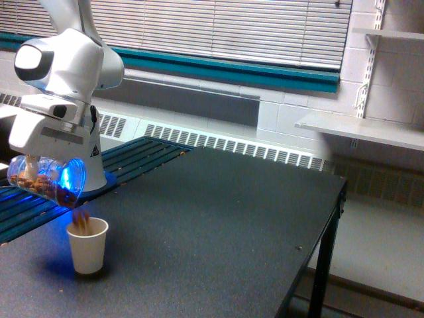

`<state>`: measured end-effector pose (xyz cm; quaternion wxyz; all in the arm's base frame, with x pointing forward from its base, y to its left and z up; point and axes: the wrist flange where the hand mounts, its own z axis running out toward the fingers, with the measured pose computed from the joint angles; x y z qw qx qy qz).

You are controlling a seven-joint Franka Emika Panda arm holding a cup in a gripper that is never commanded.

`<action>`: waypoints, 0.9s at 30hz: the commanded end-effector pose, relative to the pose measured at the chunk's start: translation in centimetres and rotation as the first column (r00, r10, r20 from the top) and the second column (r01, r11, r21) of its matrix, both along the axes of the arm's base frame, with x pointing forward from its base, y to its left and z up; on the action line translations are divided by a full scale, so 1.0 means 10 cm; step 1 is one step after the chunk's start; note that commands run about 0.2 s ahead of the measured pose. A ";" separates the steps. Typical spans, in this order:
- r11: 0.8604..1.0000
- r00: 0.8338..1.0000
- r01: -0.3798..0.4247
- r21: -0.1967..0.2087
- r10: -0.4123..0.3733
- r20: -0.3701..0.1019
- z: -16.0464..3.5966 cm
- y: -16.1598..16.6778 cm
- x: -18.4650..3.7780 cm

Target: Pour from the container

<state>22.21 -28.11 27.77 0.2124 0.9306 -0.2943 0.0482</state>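
The container (46,180), a clear cup with brown bits inside, lies tipped almost on its side at the exterior view's left, its mouth pointing down and to the right. My gripper (32,165) is shut on it; the fingers are mostly hidden behind the cup and the white hand. Brown bits (81,217) are falling from the cup's lip into a small off-white paper cup (87,245) that stands upright on the dark table (218,218) just below. A blue light glows around the container's mouth.
The arm's white base (93,169) stands behind the cups on a teal slatted surface (142,156). The table's right edge (334,199) drops off to the floor. A radiator, blinds and wall shelves (361,129) line the back.
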 end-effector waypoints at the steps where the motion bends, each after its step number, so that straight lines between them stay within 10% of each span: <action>1: 0.999 0.999 -0.029 -0.025 0.028 -0.018 0.08 -0.02 0.06; 27: 0.996 0.994 -0.071 -0.056 0.066 -0.090 0.21 -0.08 0.04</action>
